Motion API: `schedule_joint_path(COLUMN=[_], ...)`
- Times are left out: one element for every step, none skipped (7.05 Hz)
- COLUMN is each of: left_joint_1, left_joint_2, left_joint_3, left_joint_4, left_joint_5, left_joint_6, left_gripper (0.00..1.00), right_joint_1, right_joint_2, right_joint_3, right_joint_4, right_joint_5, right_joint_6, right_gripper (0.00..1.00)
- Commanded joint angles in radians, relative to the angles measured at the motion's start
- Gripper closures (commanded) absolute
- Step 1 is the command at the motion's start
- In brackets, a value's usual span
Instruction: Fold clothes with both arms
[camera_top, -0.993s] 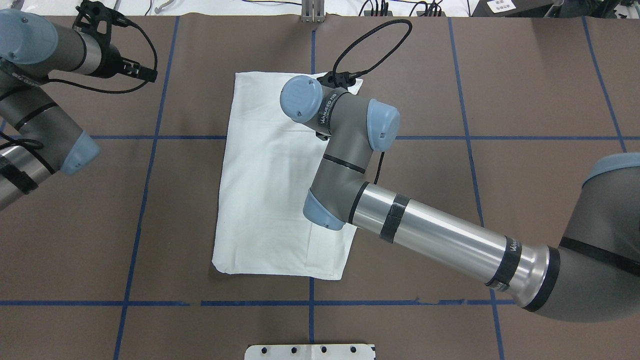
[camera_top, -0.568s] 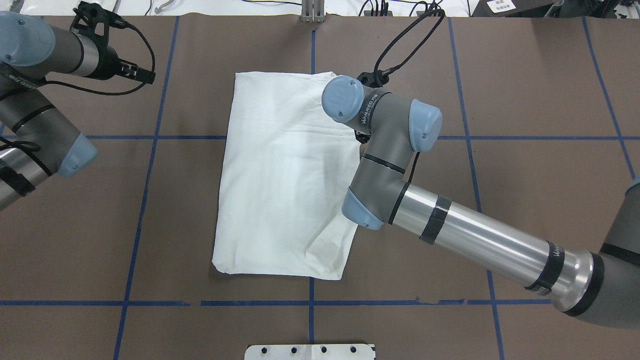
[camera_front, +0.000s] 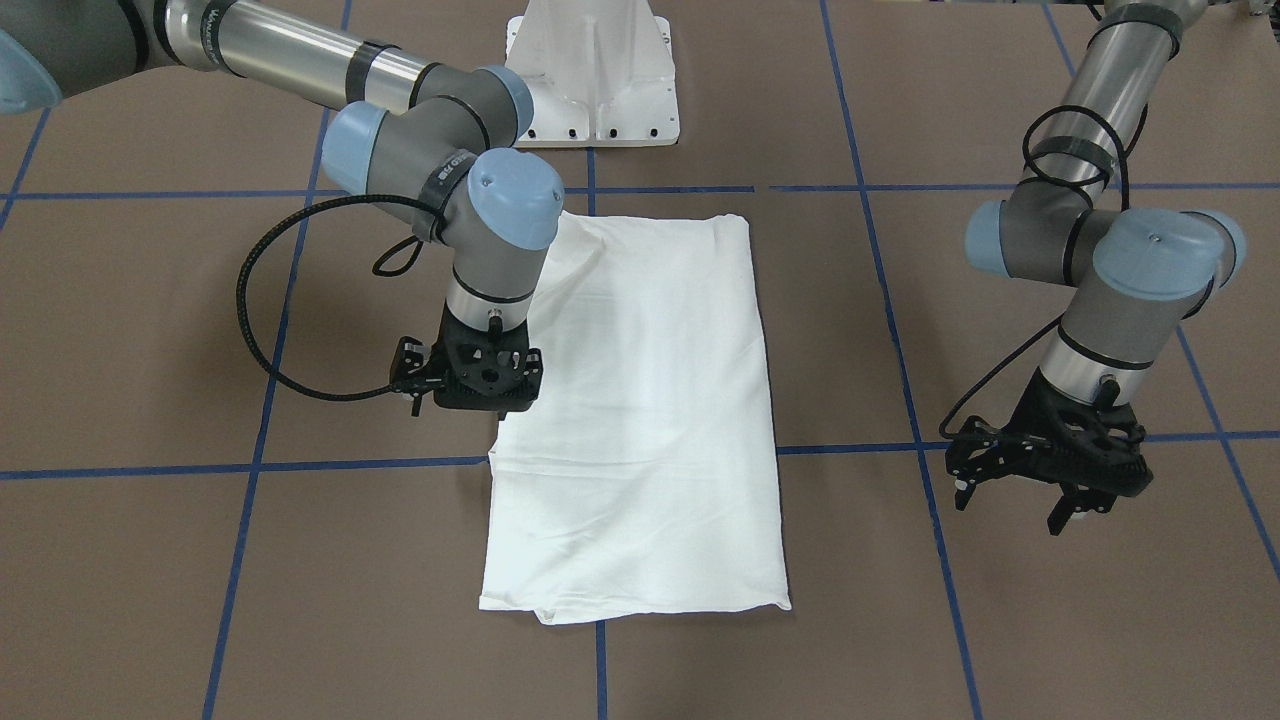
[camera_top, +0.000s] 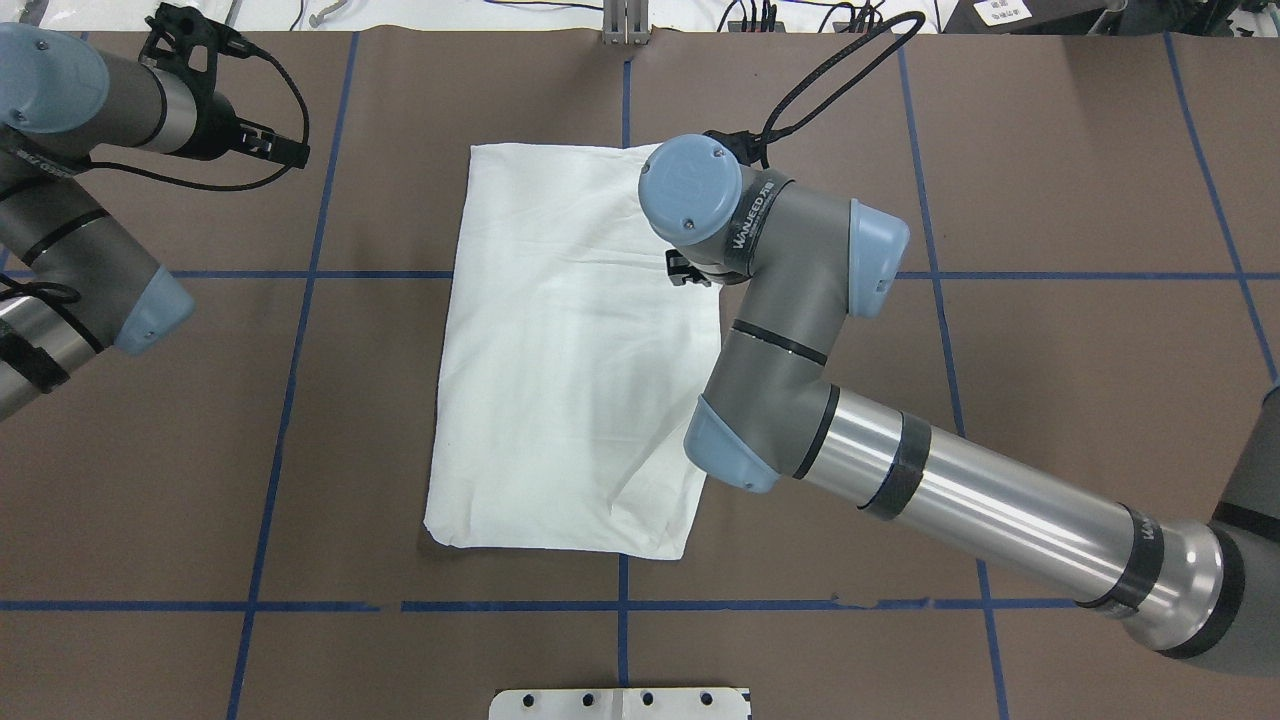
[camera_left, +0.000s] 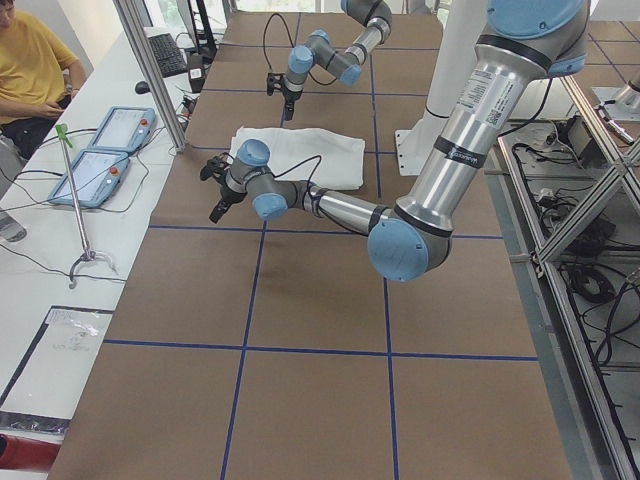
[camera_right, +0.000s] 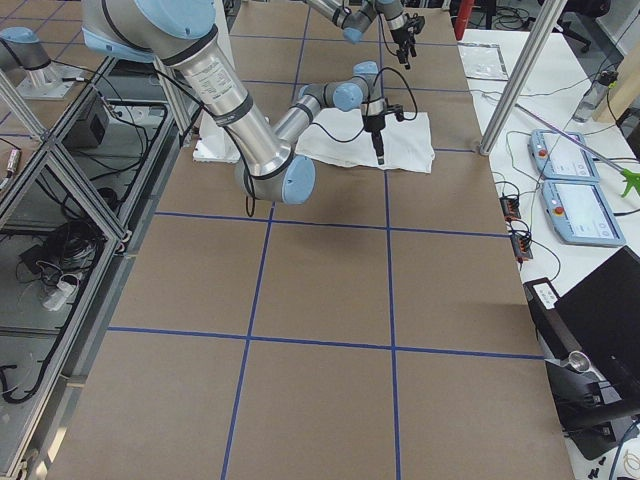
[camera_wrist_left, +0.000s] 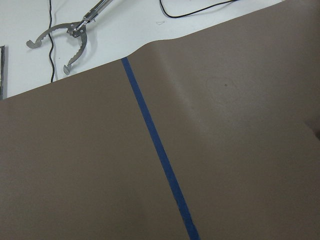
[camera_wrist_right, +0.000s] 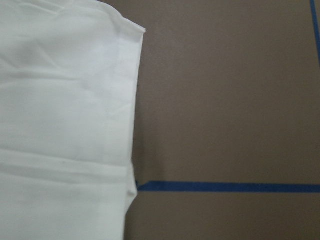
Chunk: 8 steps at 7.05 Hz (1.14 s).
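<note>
The light is bright and even and comes from above. The white T-shirt (camera_top: 560, 350) is nearly overexposed, and its creases are faint. The right arm (camera_top: 1000, 505) has a long glare stripe on its silver tube. Shadows on the brown table cover (camera_top: 1080, 150) are soft and pale. The right wrist view is slightly blurred.

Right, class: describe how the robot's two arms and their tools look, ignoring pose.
The silver-grey tubular right arm and left arm carry light blue joint caps, black tape bands and small wrist lettering. Each ends in a black open-framed two-finger tool, right tool and left tool, fed by a looping black cable.
</note>
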Motion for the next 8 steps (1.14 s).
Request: schedule_joint_path(left_joint_1=[0.000,0.000,0.000,0.000,0.000,0.000,0.000,0.000], left_joint_2=[0.000,-0.001,0.000,0.000,0.000,0.000,-0.001,-0.002], left_joint_3=[0.001,0.001,0.001,-0.001,0.001,0.001,0.001,0.001], left_joint_4=[0.000,0.000,0.000,0.000,0.000,0.000,0.000,0.000], left_joint_5=[0.000,0.000,0.000,0.000,0.000,0.000,0.000,0.000], left_joint_6=[0.000,0.000,0.000,0.000,0.000,0.000,0.000,-0.001], left_gripper=[0.00,0.00,0.00,0.00,0.00,0.00,0.00,0.00], right_joint_1=[-0.124,-0.191,-0.225,-0.239,-0.247,-0.262,-0.262,-0.273], right_joint_2=[0.023,0.014,0.021,0.018,0.014,-0.007,-0.018,-0.047], right_joint_3=[0.040,0.032,0.032,0.040,0.040,0.041,0.079,0.162], right_joint_4=[-0.005,-0.016,-0.087,-0.138,-0.145,-0.146,-0.208,-0.296], right_joint_5=[-0.002,-0.045,-0.077,-0.082,-0.087,-0.096,-0.096,-0.096], right_joint_6=[0.238,0.293,0.305,0.306,0.306,0.302,0.289,0.279], right_gripper=[0.00,0.00,0.00,0.00,0.00,0.00,0.00,0.00])
